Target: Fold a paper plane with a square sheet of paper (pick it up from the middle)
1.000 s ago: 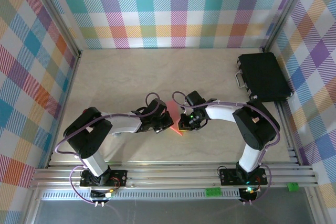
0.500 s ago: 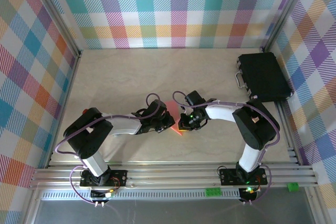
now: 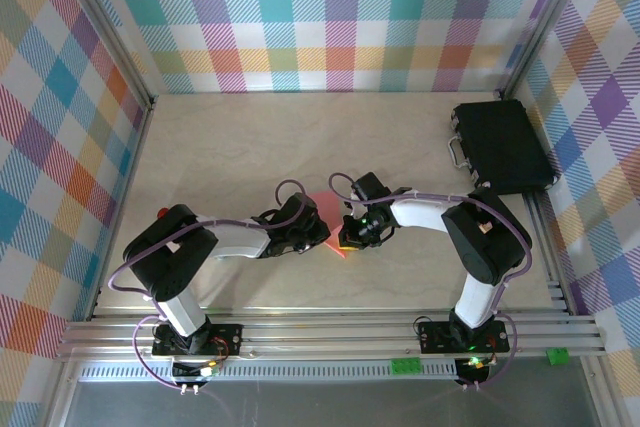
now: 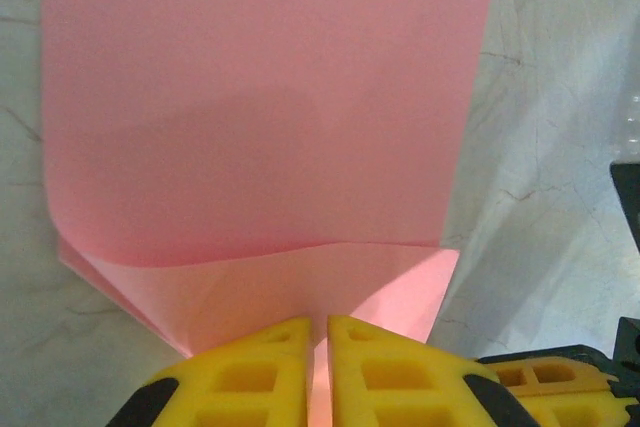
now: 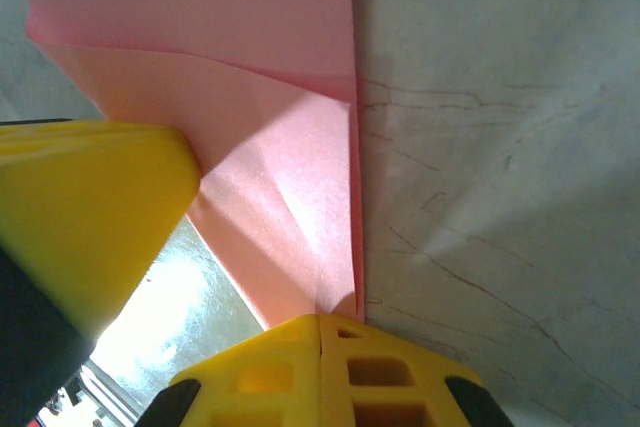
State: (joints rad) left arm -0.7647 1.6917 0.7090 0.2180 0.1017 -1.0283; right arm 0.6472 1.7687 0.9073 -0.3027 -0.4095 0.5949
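Observation:
The square sheet of paper (image 3: 328,213), salmon-pink and partly folded, lies at the middle of the table between my two grippers. In the left wrist view the paper (image 4: 260,97) shows a flat panel with a folded flap under it. My left gripper (image 4: 318,327) sits at that flap's near edge, its yellow jaws parted by a narrow slit with pink showing through. My left gripper (image 3: 312,233) is at the paper's left side. My right gripper (image 3: 347,237) is at the right side. Its jaws (image 5: 320,321) are pressed together on the paper's (image 5: 275,207) pointed near end.
A black case (image 3: 500,145) lies at the back right by the wall. A small red object (image 3: 162,212) sits at the left behind the left arm. Plaid walls close in three sides, and a metal rail (image 3: 320,332) runs along the front.
The left gripper's jaws have parted slightly from fully closed, and its wrist has edged a little to the left. The right gripper stays closed in place.

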